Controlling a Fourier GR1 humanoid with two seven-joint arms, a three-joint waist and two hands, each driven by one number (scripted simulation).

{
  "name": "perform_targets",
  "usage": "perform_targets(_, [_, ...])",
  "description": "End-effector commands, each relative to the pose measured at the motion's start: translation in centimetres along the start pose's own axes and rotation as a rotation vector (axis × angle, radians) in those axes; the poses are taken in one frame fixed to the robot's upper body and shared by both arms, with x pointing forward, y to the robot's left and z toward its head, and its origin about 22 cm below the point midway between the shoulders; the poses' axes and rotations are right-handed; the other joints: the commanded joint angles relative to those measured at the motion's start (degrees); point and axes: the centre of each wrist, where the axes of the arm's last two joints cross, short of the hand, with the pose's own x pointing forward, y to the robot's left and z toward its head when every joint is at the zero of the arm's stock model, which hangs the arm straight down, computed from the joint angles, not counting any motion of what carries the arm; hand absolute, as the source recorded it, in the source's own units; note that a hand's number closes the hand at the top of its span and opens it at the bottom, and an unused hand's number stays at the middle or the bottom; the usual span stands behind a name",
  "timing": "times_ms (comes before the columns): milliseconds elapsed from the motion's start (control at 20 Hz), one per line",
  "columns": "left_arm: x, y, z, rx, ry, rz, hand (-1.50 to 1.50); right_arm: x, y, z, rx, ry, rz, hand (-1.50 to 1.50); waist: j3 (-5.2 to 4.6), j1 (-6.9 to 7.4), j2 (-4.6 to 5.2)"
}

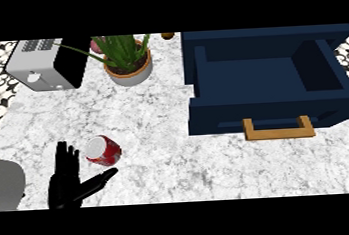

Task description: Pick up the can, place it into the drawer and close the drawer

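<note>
Fingers (63, 156) of the left hand (66, 188) straight, can (103, 151) just right of them.

The head view looks steeply down onto the counter (210, 172).

No legible text anywhere (can (103, 151) shows red-white print, unreadable).

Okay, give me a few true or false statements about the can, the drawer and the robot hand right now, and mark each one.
1. The drawer is open. True.
2. The can is in the drawer. False: the can is on the counter, beside the left robot hand.
3. The left robot hand is open. True.
4. The potted plant stands right of the drawer. False: the potted plant stands left of it.
</note>
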Motion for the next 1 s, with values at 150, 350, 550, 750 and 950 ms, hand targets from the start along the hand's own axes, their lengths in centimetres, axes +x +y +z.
perform_targets(150, [-3.1, 0.0, -1.8, -0.021, 0.022, 0.05, -1.5, 0.3, -0.9, 1.2, 0.009, 0.002, -0.013, -1.5, -0.02, -0.27, 0.02])
perform_targets(350, [-3.7, 0.2, -2.0, -0.033, 0.028, 0.058, -1.5, 0.3, -2.2, 0.9, -0.01, -0.009, 0.002, -1.5, 0.0, -0.14, 0.01])
perform_targets(550, [-3.5, -2.7, -1.7, -0.029, 0.021, 0.108, -1.5, 1.0, -1.2, -0.7, -0.009, 0.007, 0.008, -1.5, 0.01, 0.09, 0.0])
perform_targets(750, [-3.2, -2.3, -4.0, -0.031, 0.018, 0.149, 1.5, 1.7, -1.6, 0.8, 0.009, -0.001, 0.003, -1.5, 0.0, -0.22, 0.0])
perform_targets(950, [-2.6, -3.8, -3.3, -0.15, 0.064, 0.206, 1.5, 1.3, -0.6, 0.8, 0.006, 0.0, -0.023, -1.5, 0.03, -0.01, -0.1])
